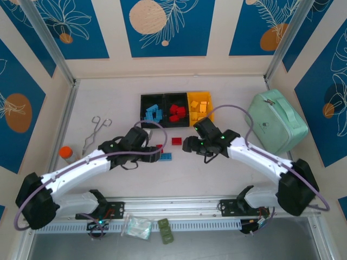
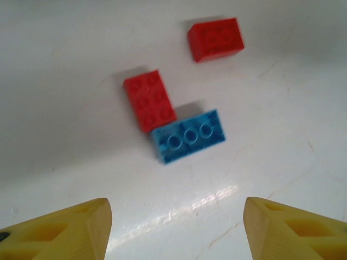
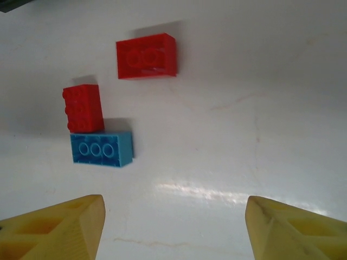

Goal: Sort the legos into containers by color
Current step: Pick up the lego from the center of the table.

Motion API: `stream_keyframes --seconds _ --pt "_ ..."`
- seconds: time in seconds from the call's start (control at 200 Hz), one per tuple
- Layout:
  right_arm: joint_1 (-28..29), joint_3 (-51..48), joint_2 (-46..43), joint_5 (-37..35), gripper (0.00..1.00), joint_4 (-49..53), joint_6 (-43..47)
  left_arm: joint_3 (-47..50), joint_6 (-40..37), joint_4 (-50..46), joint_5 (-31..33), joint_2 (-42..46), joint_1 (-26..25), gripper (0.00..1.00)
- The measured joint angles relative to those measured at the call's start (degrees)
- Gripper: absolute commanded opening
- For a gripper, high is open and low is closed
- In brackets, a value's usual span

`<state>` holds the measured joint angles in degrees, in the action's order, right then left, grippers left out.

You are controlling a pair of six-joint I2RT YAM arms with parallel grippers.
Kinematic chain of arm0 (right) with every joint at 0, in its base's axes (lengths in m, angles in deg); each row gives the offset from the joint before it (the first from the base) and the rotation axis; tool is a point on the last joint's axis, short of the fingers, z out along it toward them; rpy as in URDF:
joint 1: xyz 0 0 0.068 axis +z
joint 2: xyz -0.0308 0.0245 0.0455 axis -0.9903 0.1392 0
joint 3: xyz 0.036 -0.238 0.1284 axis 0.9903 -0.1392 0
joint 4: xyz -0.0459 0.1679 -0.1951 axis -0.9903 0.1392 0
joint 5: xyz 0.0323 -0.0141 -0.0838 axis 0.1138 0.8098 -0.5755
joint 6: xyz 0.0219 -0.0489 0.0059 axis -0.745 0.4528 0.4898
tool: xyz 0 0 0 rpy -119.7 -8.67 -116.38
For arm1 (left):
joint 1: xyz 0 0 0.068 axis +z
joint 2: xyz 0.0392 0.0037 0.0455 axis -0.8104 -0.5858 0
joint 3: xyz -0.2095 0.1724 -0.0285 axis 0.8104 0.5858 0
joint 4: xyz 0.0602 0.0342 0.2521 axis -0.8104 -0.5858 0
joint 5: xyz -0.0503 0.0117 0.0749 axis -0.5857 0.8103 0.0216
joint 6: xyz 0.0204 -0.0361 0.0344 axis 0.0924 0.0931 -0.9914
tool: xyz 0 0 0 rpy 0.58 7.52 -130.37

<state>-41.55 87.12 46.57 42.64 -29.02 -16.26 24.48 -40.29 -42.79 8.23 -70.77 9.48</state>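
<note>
Three loose legos lie on the white table between my grippers: a red brick [image 1: 177, 141], a blue brick [image 1: 166, 156] turned underside up, and a second red brick [image 2: 149, 100] touching its end. In the left wrist view the blue brick [image 2: 188, 135] lies just ahead of my open left gripper [image 2: 176, 227], with the far red brick [image 2: 216, 39] beyond. My right gripper [image 3: 173, 227] is open and empty; its view has the blue brick [image 3: 102, 149] and both red bricks [image 3: 83, 107] [image 3: 146, 56] to the left. The containers [image 1: 165, 96] hold blue, red and yellow legos.
A mint-green case [image 1: 276, 122] sits at the right. Metal tongs [image 1: 96, 132] and an orange-capped item [image 1: 66, 153] lie at the left. A plastic bag [image 1: 135, 226] and olive blocks [image 1: 165, 232] rest by the near rail. Left gripper [image 1: 157, 153] and right gripper [image 1: 187, 144] are close together.
</note>
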Motion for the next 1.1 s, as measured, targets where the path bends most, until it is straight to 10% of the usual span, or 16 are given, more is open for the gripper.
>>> stream_keyframes --seconds 0.585,1.096 --pt "2.6 25.9 31.9 -6.1 0.73 5.2 4.6 13.1 10.4 -0.9 1.4 16.5 0.2 0.67" --pt "2.6 30.4 39.4 -8.8 0.54 8.8 5.8 14.9 12.3 1.7 1.4 15.1 0.3 0.67"
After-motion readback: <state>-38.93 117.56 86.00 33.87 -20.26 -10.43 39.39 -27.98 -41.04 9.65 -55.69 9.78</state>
